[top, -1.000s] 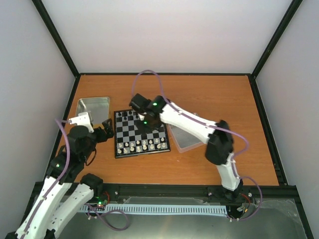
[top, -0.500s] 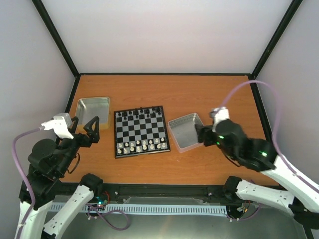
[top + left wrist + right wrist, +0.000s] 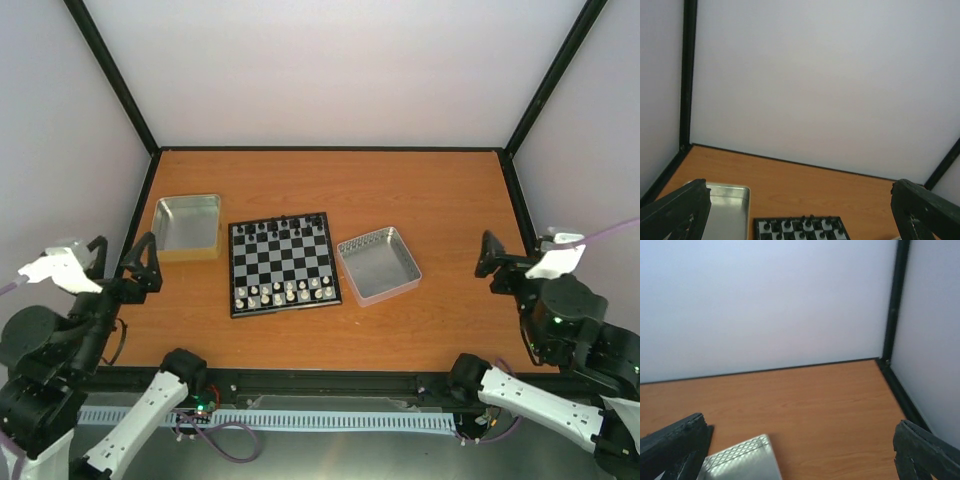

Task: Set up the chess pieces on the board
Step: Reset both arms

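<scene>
2 jaws: left gripper (image 3: 122, 262) and right gripper (image 3: 518, 256) both spread wide, holding nothing, at the near corners, well apart from the board (image 3: 282, 264).
Task items: chess pieces (image 3: 285, 292) standing on the 2 near rows of the board; too small to count or to check for gaps.
Progress: judged complete or nearly so.
Risk 1: toppled neighbours on any return to correct a piece; cause, fingers far wider than 1 figure and tightly packed rows.
Risk 2: board nudged askew on the surface (image 3: 400, 190); cause, a low approach catching its border.
Surroundings: black figures (image 3: 280, 226) along the far edge; left tray (image 3: 186, 222) near the board; right tray (image 3: 380, 265) just beside it; no piece visible in either.
Obstruction: tray walls narrowing side approaches; near edge open.
</scene>
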